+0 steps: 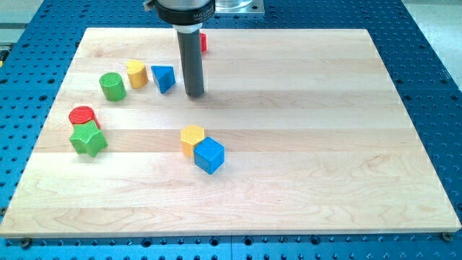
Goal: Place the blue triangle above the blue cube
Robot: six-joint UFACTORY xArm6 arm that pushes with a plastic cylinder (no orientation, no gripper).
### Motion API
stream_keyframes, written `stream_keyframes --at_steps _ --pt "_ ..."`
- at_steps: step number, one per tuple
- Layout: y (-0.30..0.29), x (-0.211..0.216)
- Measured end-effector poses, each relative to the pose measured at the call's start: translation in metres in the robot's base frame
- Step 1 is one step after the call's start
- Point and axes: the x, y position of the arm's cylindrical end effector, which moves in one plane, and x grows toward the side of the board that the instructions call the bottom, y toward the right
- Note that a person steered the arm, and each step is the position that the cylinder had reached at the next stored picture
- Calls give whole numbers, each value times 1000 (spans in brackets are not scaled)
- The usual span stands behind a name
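The blue triangle lies at the view's upper left of the wooden board. The blue cube sits near the board's middle, lower down, touching a yellow hexagonal block at its upper left. My tip is on the board just to the right of the blue triangle, a small gap apart, and well above the blue cube.
A yellow block and a green cylinder stand left of the triangle. A red cylinder and a green star-shaped block sit at the left edge. A red block shows partly behind the rod at the top.
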Motion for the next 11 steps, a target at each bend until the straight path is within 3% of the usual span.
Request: stream_keyframes --at_steps 1,4,5,6,7,8,10,11 --pt "11 -28" --pt "-59 -43" --pt "-75 -5" --pt "-49 35" --pt "-57 27" --pt "-92 49" --pt "6 59" --pt "20 64"
